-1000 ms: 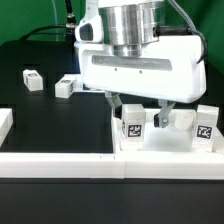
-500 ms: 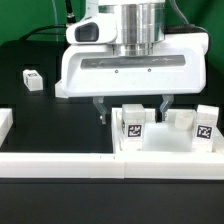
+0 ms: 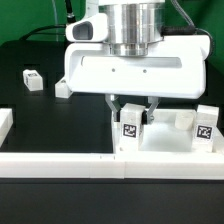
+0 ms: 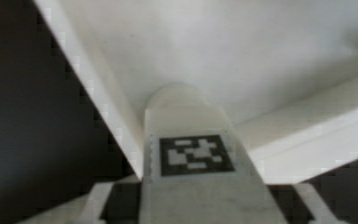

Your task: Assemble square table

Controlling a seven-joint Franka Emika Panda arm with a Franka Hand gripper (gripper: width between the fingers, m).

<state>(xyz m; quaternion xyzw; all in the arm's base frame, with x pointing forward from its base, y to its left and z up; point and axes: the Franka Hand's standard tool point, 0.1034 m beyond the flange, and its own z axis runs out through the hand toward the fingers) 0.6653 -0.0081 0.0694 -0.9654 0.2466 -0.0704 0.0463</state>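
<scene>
The white square tabletop (image 3: 168,146) lies at the exterior view's lower right; in the wrist view its pale inner face (image 4: 247,50) and raised rim fill the background. A white leg (image 3: 131,126) with a black-and-white tag stands at its near corner. My gripper (image 3: 131,112) hangs straight above that leg, with one finger pressed to each side of it. In the wrist view the tagged leg (image 4: 197,150) runs between the jaws of the gripper (image 4: 202,208). Whether the leg sits in a socket is hidden.
One more white tagged leg stands on the tabletop to the right. Loose legs (image 3: 32,78) (image 3: 63,88) lie on the black table at the left. A long white border bar (image 3: 60,166) runs along the front.
The jaws stood wide on either side of the leg and have closed in against it. The hand has shifted slightly to the left over the leg.
</scene>
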